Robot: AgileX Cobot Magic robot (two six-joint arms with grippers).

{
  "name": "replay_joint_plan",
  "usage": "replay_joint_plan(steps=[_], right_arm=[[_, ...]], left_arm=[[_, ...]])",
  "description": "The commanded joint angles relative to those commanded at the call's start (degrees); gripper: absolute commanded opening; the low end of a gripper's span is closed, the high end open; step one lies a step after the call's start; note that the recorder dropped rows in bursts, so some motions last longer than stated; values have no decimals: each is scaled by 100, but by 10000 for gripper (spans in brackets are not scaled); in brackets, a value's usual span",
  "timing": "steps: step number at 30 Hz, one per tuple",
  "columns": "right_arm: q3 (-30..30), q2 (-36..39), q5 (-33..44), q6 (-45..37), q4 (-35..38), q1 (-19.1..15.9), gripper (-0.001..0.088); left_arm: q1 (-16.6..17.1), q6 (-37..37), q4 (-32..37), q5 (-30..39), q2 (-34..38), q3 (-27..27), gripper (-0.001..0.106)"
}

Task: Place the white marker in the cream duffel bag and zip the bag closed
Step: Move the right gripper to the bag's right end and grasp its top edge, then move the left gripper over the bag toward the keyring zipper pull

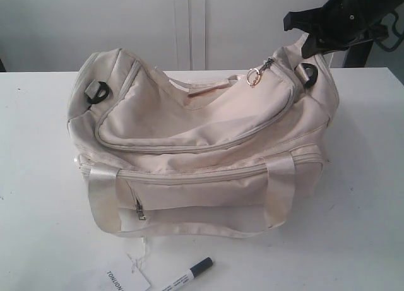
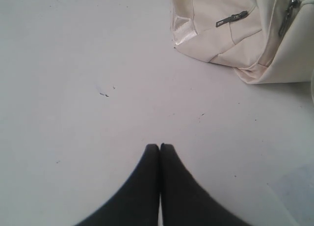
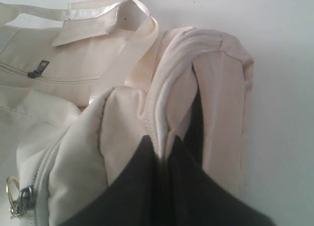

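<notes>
The cream duffel bag (image 1: 208,133) is a plain pale cream with no print, and its strap handles (image 1: 101,196) are a glossier, whiter cream. On the bag, the ring pull (image 1: 253,78) of the top zipper is gold, the front pocket's zip pull (image 1: 139,211) is dark grey metal, and the D-rings (image 1: 96,92) at both ends are black. In front of the bag, the white marker (image 1: 186,276) has a black cap and small dark print along its barrel. Beside it lies a white paper tag (image 1: 126,279) with black lettering. The tabletop (image 1: 44,177) is plain white. The left tool (image 2: 160,147) and right tool (image 3: 162,142) are matte black.
</notes>
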Motion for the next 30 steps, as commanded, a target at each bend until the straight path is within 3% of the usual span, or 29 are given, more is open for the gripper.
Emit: replay_joint_plan(steps=[14, 26, 30], right_arm=[[0, 0, -4, 0, 0, 0, 0], [0, 0, 6, 0, 0, 0, 0], [0, 0, 6, 0, 0, 0, 0]], left_arm=[[0, 0, 0, -17, 0, 0, 0], [0, -67, -304, -1396, 0, 0, 0], [0, -339, -304, -1542, 0, 0, 0]])
